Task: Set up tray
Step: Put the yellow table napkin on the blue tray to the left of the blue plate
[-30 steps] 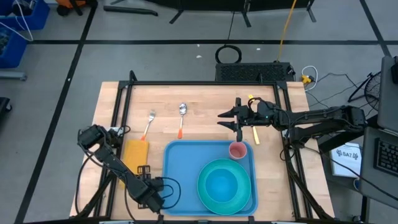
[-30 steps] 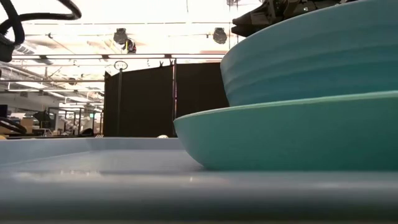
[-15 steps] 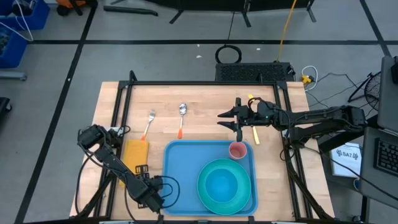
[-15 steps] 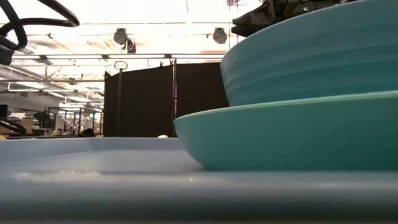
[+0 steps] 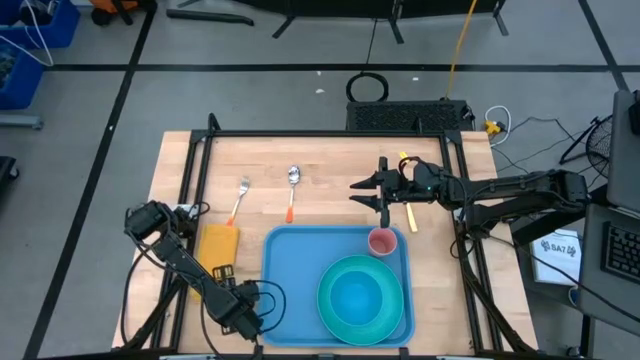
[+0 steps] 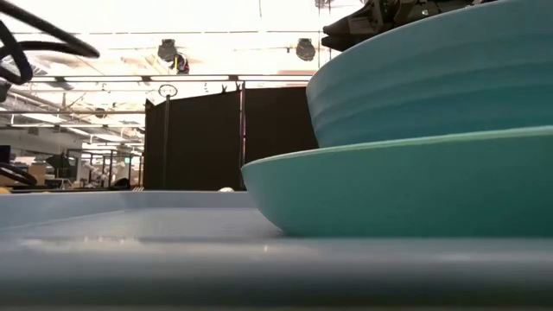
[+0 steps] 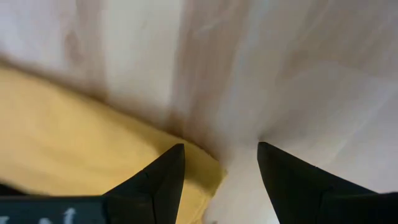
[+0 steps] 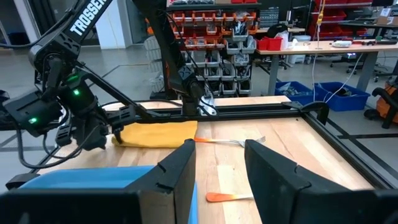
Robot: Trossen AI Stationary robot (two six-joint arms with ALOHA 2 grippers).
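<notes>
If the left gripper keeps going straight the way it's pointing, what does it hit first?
Most likely the corner of the yellow napkin: the left gripper points down at the table with open jaws straddling that corner. Depth is unclear, so it may meet the wood beside it.

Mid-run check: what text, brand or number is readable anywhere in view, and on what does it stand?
"TROSSEN", white capitals, on the left arm, as the right wrist view shows it.
A printed white sign right of the table: too small to read.
Nothing readable on the tray.
</notes>
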